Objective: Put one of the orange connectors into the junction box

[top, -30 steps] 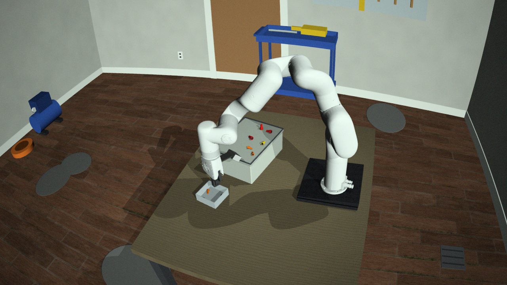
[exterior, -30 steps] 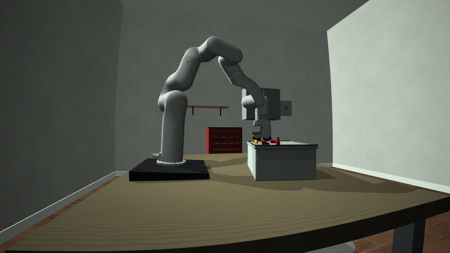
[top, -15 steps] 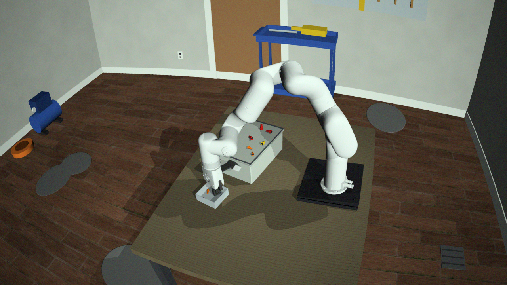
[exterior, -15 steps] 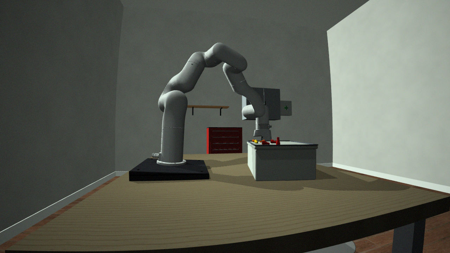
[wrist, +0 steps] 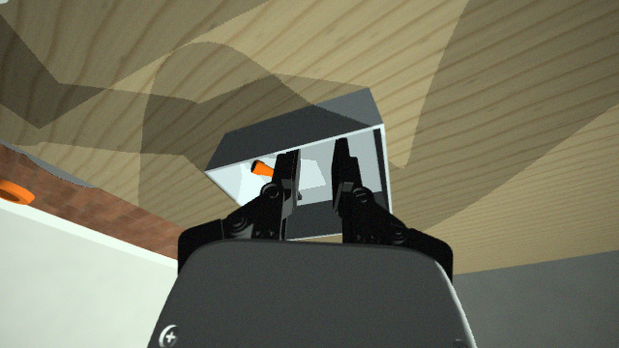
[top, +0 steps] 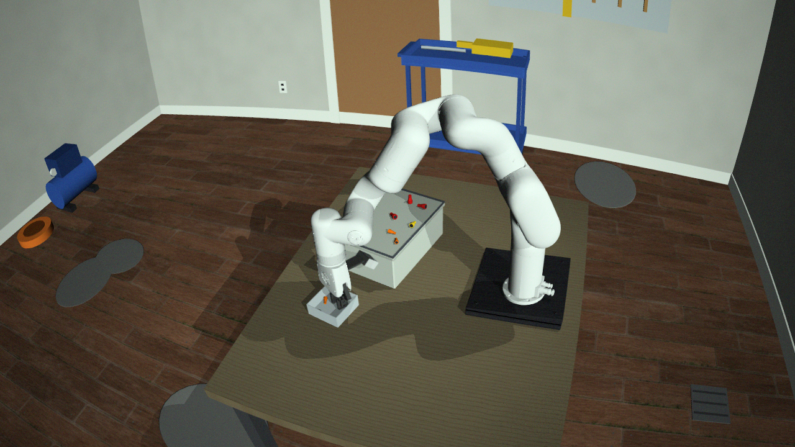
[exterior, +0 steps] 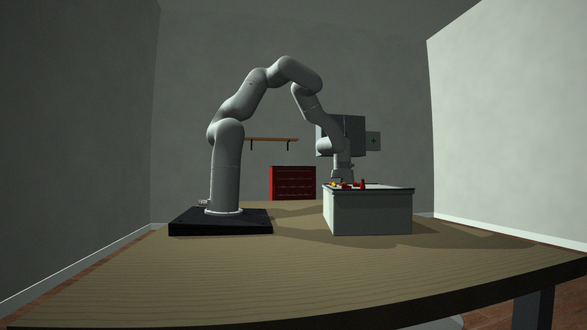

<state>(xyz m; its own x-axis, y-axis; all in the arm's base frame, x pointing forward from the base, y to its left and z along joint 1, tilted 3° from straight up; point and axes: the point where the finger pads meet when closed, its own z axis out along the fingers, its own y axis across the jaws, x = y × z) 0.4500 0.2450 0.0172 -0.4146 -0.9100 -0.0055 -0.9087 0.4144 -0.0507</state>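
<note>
The steel junction box sits on the table in front of the tool case. One orange connector lies inside the box near its left wall; it also shows in the wrist view. My gripper reaches down into the box. Its fingers stand partly apart with nothing between them, and the connector lies just left of the left finger. On the case lid lie two more orange connectors, red ones and a yellow one. In the exterior view the case hides the gripper and box.
The arm's black base plate stands on the table right of the case. My forearm hangs over the case's near left corner. The table's left edge runs close beside the box. A blue cart stands behind the table.
</note>
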